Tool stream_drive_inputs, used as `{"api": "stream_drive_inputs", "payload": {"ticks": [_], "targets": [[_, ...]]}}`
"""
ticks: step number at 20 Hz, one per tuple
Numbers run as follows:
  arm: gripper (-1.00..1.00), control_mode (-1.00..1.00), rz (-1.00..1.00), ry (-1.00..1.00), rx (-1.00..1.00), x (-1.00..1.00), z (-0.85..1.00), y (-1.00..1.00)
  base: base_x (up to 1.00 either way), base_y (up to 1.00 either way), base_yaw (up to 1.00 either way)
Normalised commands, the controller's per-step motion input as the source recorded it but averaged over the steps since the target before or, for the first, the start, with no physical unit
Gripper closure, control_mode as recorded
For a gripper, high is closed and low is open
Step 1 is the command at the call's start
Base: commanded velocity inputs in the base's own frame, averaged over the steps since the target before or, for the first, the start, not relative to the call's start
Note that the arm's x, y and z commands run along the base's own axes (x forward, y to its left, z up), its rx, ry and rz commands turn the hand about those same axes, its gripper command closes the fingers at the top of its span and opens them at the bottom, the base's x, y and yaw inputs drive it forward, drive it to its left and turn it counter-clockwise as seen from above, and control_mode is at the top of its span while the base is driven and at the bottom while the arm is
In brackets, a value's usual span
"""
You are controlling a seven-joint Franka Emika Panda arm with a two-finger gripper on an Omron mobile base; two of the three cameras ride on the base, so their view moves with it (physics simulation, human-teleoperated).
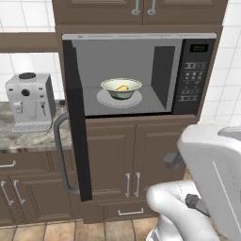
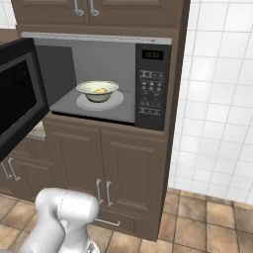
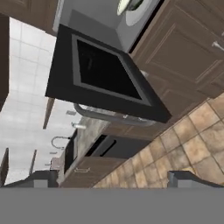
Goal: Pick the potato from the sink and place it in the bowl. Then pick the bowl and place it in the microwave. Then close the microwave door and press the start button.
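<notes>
Gripper [image 3: 112,179] hangs low with its fingers spread wide and nothing between them, looking up at the microwave door [image 3: 109,74]. That door [image 1: 75,122] stands swung open to the left, handle [image 1: 61,155] outward. Inside the microwave [image 2: 99,74], the bowl [image 1: 121,88] sits on the white plate [image 1: 106,100] with the potato [image 1: 122,88] in it. A coffee machine [image 1: 29,101] stands on the counter [image 1: 19,139] to the left.

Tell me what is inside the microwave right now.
Inside the microwave the bowl sits on a flat white plate, and the potato lies in the bowl. The bowl's wall covers the potato's underside and the plate's middle.
</notes>
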Motion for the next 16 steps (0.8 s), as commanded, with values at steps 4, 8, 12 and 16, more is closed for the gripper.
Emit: {"api": "stream_drive_inputs", "payload": {"ticks": [4,8,12,16], "targets": [[-1.00,-1.00,-0.25,0.01,-0.16,0.10,-0.26,1.00,0.00,0.00,0.00],[-1.00,-1.00,-0.33,0.06,-0.15,0.69,-0.37,1.00,0.00,0.00,0.00],[-1.00,-1.00,-0.34,0.07,-0.13,0.93,-0.58,0.97,0.00,0.00,0.00],[-1.00,-1.00,-0.32,0.03,-0.14,0.85,-0.60,1.00,0.00,0.00,0.00]]}}
